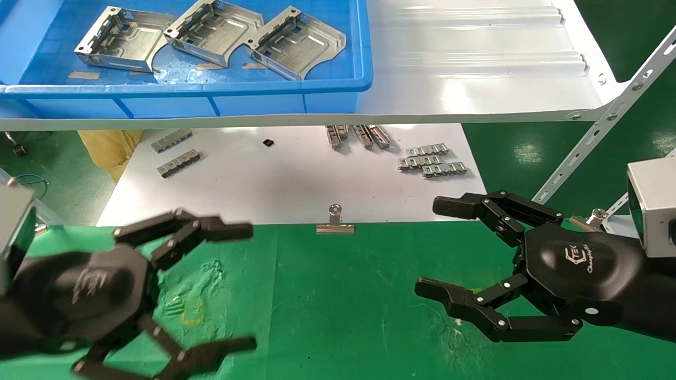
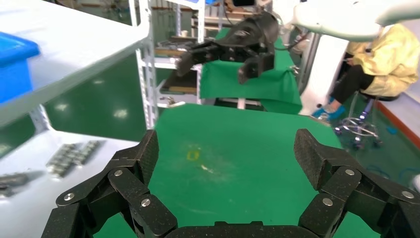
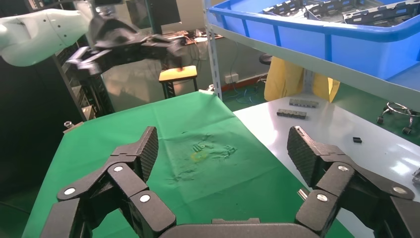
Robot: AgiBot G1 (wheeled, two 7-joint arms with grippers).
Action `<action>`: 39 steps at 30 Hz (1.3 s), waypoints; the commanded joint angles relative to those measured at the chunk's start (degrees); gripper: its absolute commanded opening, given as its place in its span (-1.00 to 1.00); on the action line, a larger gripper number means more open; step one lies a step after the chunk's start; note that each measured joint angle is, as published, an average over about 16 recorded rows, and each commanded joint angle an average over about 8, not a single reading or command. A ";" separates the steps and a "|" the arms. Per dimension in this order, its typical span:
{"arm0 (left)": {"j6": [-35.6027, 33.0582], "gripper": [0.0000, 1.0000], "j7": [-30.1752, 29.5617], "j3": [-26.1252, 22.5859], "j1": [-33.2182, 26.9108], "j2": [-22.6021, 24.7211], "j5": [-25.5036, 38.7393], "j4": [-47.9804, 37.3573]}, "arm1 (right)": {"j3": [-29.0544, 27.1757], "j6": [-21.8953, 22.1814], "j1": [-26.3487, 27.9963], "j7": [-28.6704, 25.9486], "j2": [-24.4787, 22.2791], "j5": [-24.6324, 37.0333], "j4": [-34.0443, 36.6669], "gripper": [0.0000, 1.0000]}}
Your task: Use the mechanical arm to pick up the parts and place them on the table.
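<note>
Three silvery sheet-metal parts (image 1: 125,38), (image 1: 214,30), (image 1: 296,42) lie in a blue bin (image 1: 185,89) on the white shelf at the back left. My left gripper (image 1: 240,287) is open and empty above the left side of the green cloth table (image 1: 338,306). My right gripper (image 1: 430,248) is open and empty above the table's right side. The left wrist view shows open fingers (image 2: 141,158) over bare green cloth with a yellow mark (image 2: 192,155). The right wrist view shows open fingers (image 3: 146,148) over wrinkled cloth (image 3: 198,153).
A white sheet (image 1: 296,179) beyond the table holds small grey toothed strips (image 1: 430,161), (image 1: 177,155). A metal clip (image 1: 335,221) sits at the table's far edge. The white shelf (image 1: 475,68) overhangs the sheet, with a slotted bracket (image 1: 607,119) at right.
</note>
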State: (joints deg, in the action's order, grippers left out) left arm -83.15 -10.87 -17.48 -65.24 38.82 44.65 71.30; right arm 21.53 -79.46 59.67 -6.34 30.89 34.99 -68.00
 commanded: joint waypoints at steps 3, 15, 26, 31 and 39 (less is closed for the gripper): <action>1.98 1.00 -0.03 -1.32 -3.31 3.29 2.50 -2.03 | 0.00 0.00 0.00 0.00 0.00 0.00 0.00 -1.00; 8.36 1.00 0.16 -2.09 -12.33 10.66 5.54 -11.63 | 0.00 0.00 0.00 0.00 0.00 0.00 0.00 -1.00; 15.79 1.00 0.01 -6.73 -28.53 18.52 16.19 -26.33 | 0.00 0.00 0.00 0.00 0.00 0.00 0.00 -1.00; 18.70 1.00 -0.76 -10.62 -37.79 23.45 23.06 -36.64 | 0.00 0.00 0.00 0.00 0.00 0.00 0.00 -1.00; 21.02 0.97 -0.93 -14.69 -47.44 29.56 29.81 -52.80 | 0.00 0.00 0.00 0.00 0.00 0.00 0.00 -1.00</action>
State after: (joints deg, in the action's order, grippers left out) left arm -62.44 -11.57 -31.87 -111.94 67.85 73.94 19.65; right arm 21.53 -79.47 59.67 -6.34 30.89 34.99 -68.00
